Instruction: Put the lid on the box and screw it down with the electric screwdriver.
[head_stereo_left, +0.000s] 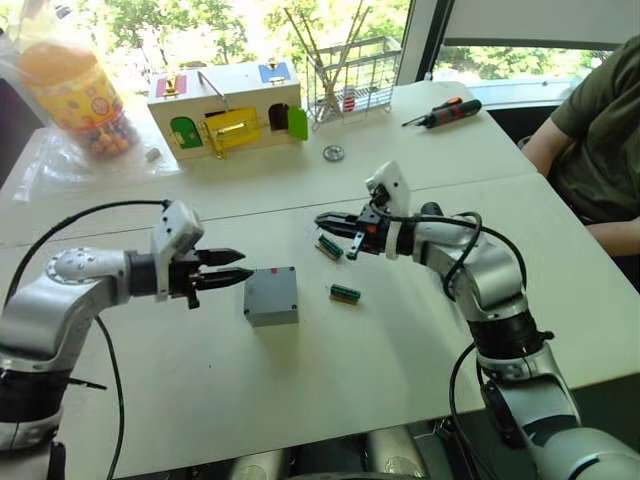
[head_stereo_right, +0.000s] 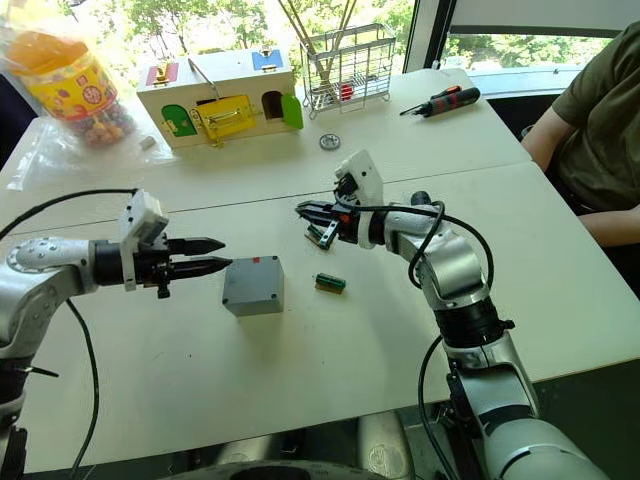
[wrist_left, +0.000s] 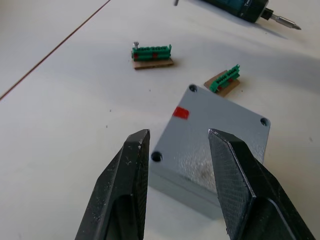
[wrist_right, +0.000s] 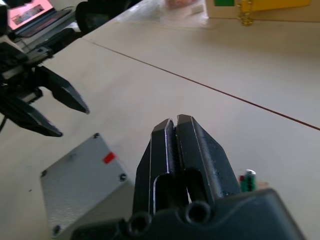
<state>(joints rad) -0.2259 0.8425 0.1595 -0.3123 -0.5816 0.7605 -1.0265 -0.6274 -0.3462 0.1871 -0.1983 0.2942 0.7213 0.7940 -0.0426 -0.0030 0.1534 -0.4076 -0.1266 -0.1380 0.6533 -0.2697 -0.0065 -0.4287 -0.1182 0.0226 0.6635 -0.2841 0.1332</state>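
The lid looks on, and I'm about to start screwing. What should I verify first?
1. Lid seated flush on the box: ok.
2. Screws in the lid's corner holes: the three holes in the left wrist view look empty: not ok.
3. Left end effector open, beside the box, not touching it: ok.
4. Right end effector holding the driver: fingers shut with nothing between them: not ok.
5. Electric screwdriver located: a dark tool with a bit lies beyond the box, but whether it is the driver: cannot tell.
6. Two green terminal blocks lie apart from the box: ok.
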